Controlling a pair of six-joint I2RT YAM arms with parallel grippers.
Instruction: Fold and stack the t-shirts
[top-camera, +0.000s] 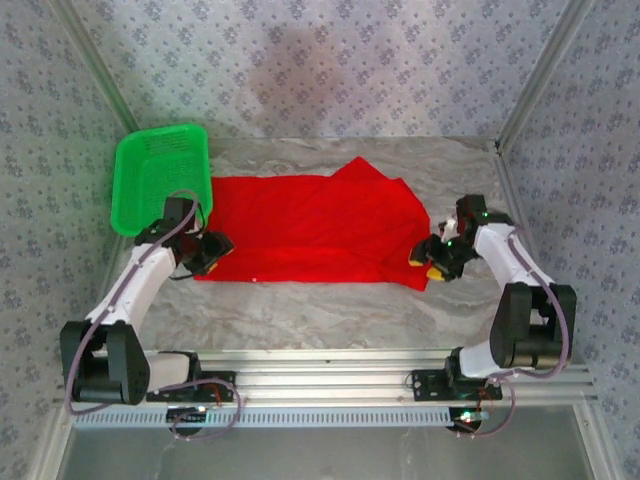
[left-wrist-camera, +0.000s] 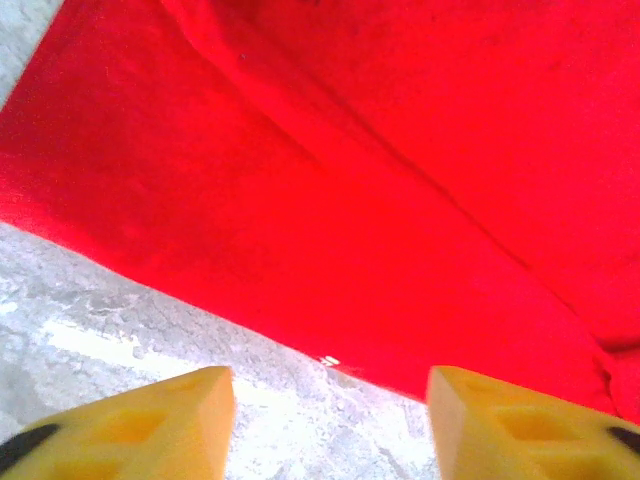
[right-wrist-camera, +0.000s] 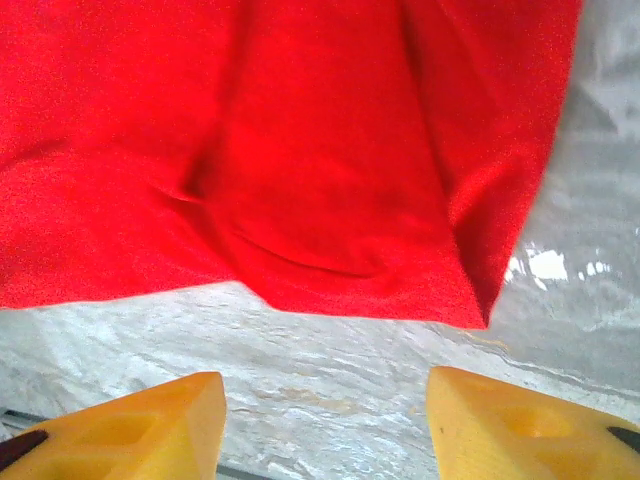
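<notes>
The red t-shirt (top-camera: 310, 228) lies spread and folded over on the marble table, its print hidden. My left gripper (top-camera: 213, 252) sits at the shirt's left near corner, open, with bare table between its yellow fingers (left-wrist-camera: 150, 420) and the cloth edge (left-wrist-camera: 300, 300) just ahead. At the shirt's right near corner my right gripper (top-camera: 432, 258) is open too; its yellow fingertips (right-wrist-camera: 520, 425) hover over bare table, a little short of the red hem (right-wrist-camera: 350, 290). Neither gripper holds anything.
A green mesh basket (top-camera: 160, 175) stands at the back left, touching the shirt's left end. Patterned walls enclose the table on three sides. A metal rail (top-camera: 330, 385) runs along the near edge by the arm bases.
</notes>
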